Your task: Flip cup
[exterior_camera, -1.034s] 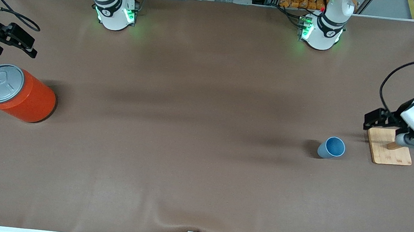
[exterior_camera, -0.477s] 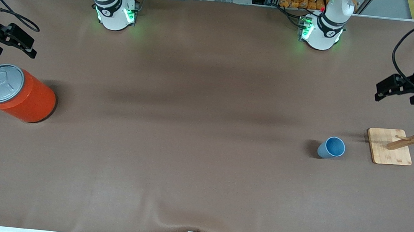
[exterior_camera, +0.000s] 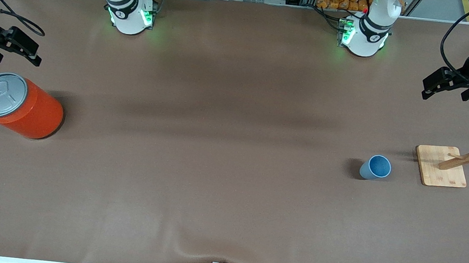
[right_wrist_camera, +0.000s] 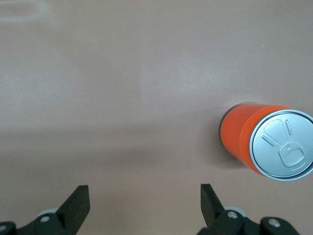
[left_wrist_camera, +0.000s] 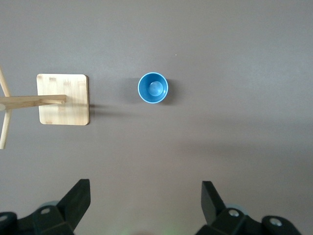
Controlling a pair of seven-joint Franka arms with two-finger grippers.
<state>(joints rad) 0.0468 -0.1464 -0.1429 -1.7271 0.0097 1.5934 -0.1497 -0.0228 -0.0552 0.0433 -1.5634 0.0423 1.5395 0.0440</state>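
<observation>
Light-blue plastic is noted in the cup (exterior_camera: 376,167), which stands upright, mouth up, on the brown surface (exterior_camera: 212,181) toward the left arm's end, just beside the wooden rack (exterior_camera: 441,166) and apart from it. In the left wrist view the cup (left_wrist_camera: 153,87) is seen from straight above, its darker interior open to the camera.

Earlier the left claw (exterior_camera: 444,84) was recorded low over the rack's base board. It is now found raised and withdrawn, over bare surface between the rack and the robots' bases, its fingers (left_wrist_camera: 78,198) spread wide and nothing held. The cup is unmoved across all three front views.

The right claw (exterior_camera: 17,45) is recorded waiting over the surface beside the orange can (exterior_camera: 19,105), at the right arm's end, fingers (right_wrist_camera: 78,200) likewise wide and empty, unchanged in position.

It is judged that the mouth-up standing cup either marks a completed flip followed by retreat, or a flip not yet begun; the pictures do not settle which. No contact with the cup is present.
</observation>
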